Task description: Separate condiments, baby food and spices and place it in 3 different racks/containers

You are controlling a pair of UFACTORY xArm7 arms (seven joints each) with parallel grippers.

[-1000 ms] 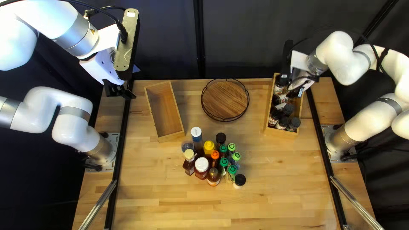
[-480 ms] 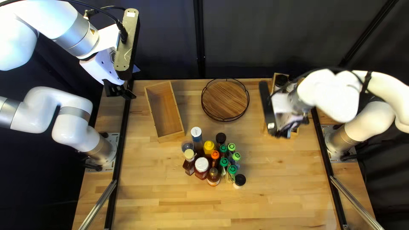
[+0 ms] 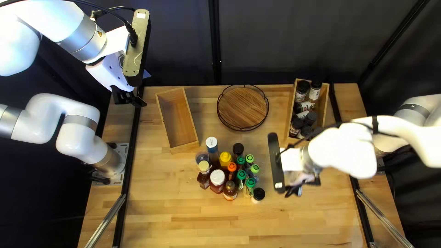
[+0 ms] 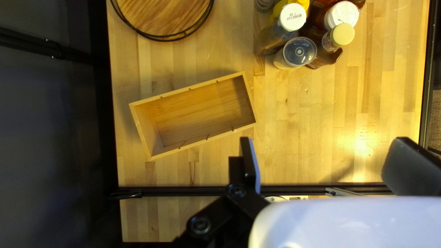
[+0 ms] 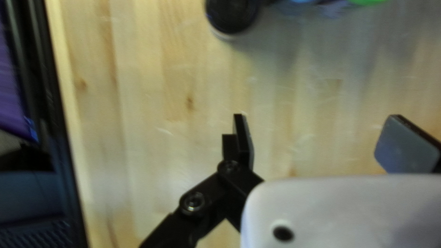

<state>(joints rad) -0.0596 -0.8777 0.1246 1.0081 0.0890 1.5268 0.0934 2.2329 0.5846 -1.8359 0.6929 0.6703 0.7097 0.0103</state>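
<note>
Jar [image 5: 232, 14], black-lidded, stands ahead of the right pincer [image 3: 301, 186].

robotics lab, by the look of it. white robot arms [image 3: 76, 121] on metal base plates [image 3: 121, 154] either side of a wooden worktop [image 3: 183, 225], black rails [image 3: 129, 165] running along it, silver bars [image 3: 105, 221] at the sides, dark curtain [image 3: 275, 41] behind.

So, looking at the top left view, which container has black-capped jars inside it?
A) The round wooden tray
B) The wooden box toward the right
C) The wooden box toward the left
B: several black-capped jars show within the walls of the wooden box at the right of that view.
</note>
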